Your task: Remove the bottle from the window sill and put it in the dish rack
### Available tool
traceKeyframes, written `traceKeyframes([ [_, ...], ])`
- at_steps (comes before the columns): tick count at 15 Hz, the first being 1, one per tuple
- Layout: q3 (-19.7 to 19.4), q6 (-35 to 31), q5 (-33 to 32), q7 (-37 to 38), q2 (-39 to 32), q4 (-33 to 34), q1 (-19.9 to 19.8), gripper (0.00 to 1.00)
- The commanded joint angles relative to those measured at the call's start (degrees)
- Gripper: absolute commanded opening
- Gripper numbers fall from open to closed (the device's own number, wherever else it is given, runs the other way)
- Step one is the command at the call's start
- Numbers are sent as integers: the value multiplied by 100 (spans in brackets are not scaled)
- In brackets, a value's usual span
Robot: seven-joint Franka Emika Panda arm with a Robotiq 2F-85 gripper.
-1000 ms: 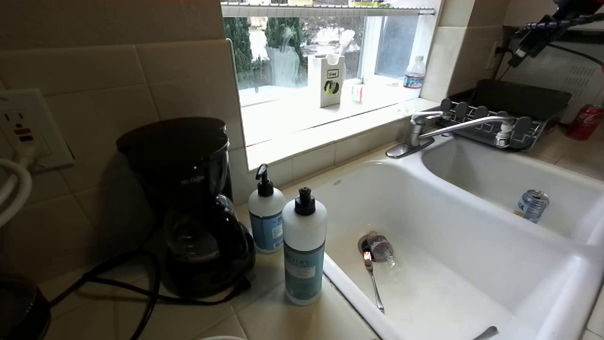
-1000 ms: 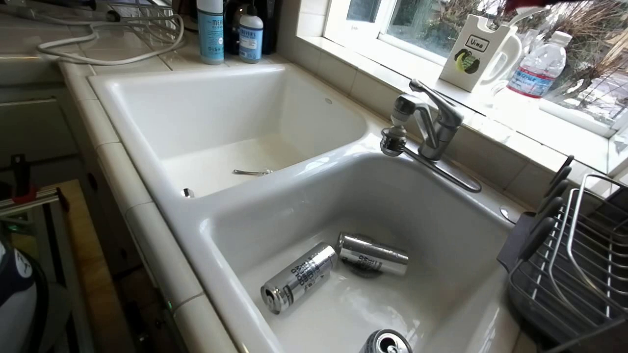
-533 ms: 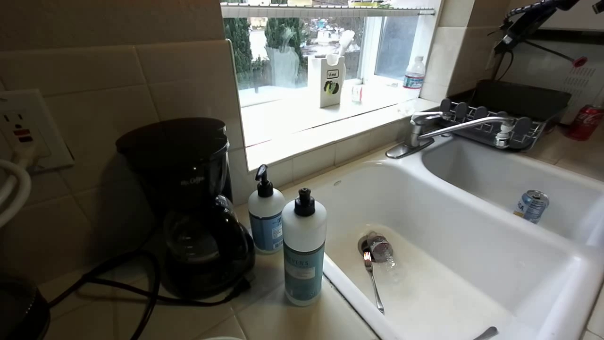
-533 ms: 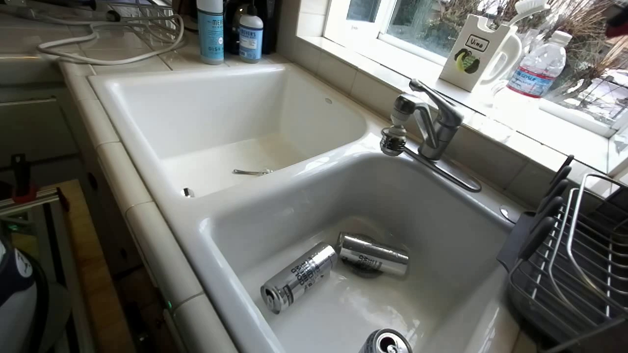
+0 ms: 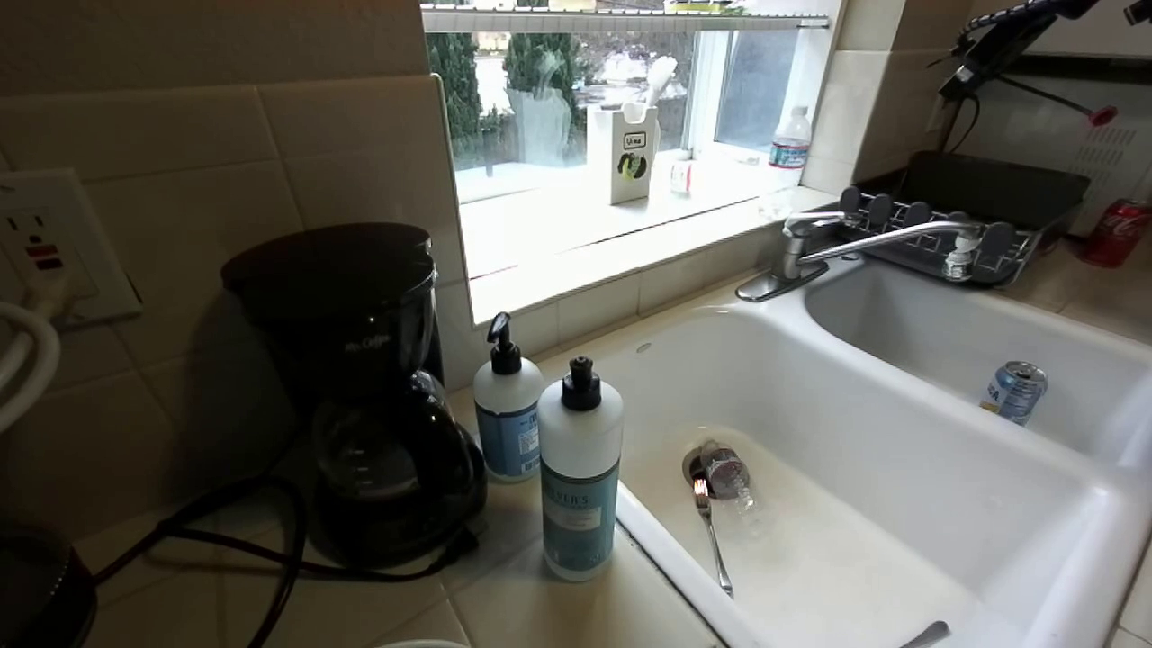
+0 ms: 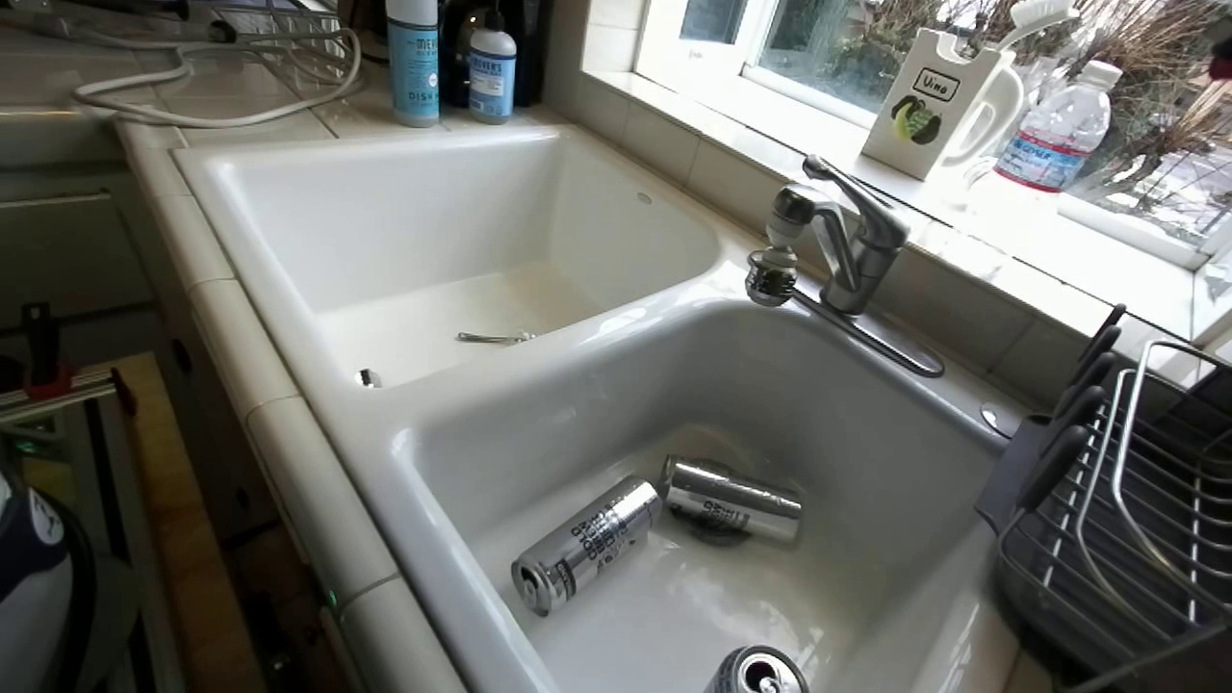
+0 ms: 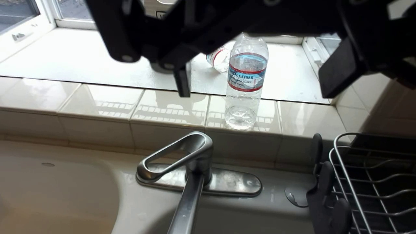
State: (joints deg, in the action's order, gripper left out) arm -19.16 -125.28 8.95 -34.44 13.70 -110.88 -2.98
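Observation:
The clear plastic bottle with a blue-and-red label stands upright on the bright window sill [image 5: 549, 229] in both exterior views [image 5: 791, 144] [image 6: 1059, 130]. In the wrist view the bottle [image 7: 247, 73] shows between the open fingers, its cap hidden behind the gripper body. My gripper [image 7: 256, 92] is open and empty, with its fingers spread wide. It is apart from the bottle. A dark arm part [image 5: 981, 72] shows at top right in an exterior view; the fingers are not visible there. The dark dish rack [image 6: 1044, 597] with metal wires stands at right, also in the wrist view [image 7: 325, 191].
A second, tilted bottle [image 7: 219, 60] lies behind on the sill. A white jug [image 6: 924, 115] stands beside the bottle. The faucet [image 6: 861, 255] rises between sill and sink. Cans [image 6: 587, 549] lie in the basin. A red can [image 5: 1116, 234] stands near the rack.
The arm has moved: a dark-red part above the bottle shifted right to the frame's edge, and the arm part at top right swung left. In the last half second it barely moved. The bottle stayed.

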Motion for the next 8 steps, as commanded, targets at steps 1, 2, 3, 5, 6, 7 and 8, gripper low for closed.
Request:
traceKeyframes([
  [1,113,20,46,-31,-19,17,-132,100],
  [2,113,20,46,-31,-18,16,-132,100],
  [3,113,20,46,-30,-18,15,-132,100],
  [5,100,-159,82,-140,-58,26,-112,100],
  [6,89,-237,77,-191,-140,89,-110,100],
  [7,71,-333,115,-276,-250,174,-96,100],
  [8,35,-387,231,-441,-370,288,-61,100],
])
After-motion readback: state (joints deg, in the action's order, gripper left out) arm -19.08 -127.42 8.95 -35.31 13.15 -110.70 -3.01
